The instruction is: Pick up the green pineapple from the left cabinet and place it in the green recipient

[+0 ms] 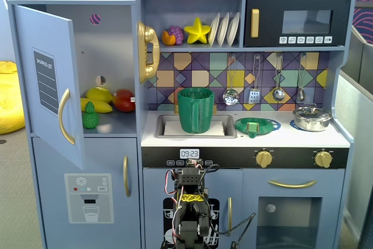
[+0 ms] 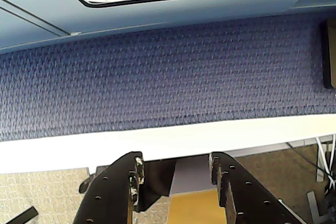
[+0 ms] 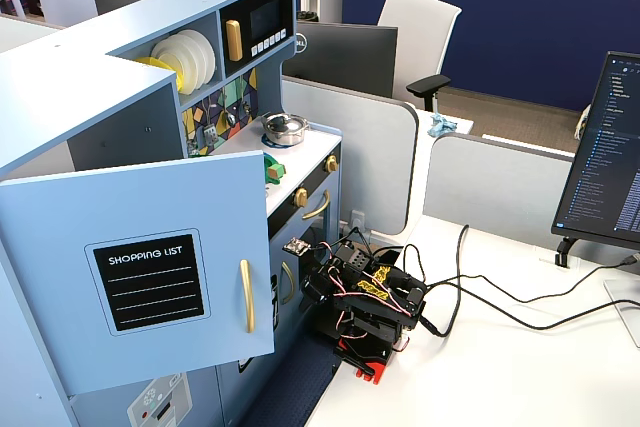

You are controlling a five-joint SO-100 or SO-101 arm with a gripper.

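Note:
The green pineapple stands on the shelf of the left cabinet, at the front next to a banana. The cabinet door is swung wide open; it also shows in the other fixed view, where it hides the shelf. The green recipient stands upright in the sink. My arm is folded low in front of the kitchen's lower doors, far below both things; it also shows in a fixed view. In the wrist view my gripper is open and empty, pointing down at blue carpet and a white table edge.
A yellow lemon, a banana and a red fruit share the shelf with the pineapple. A flat green dish and a steel pot sit on the counter. Cables trail across the white table behind the arm.

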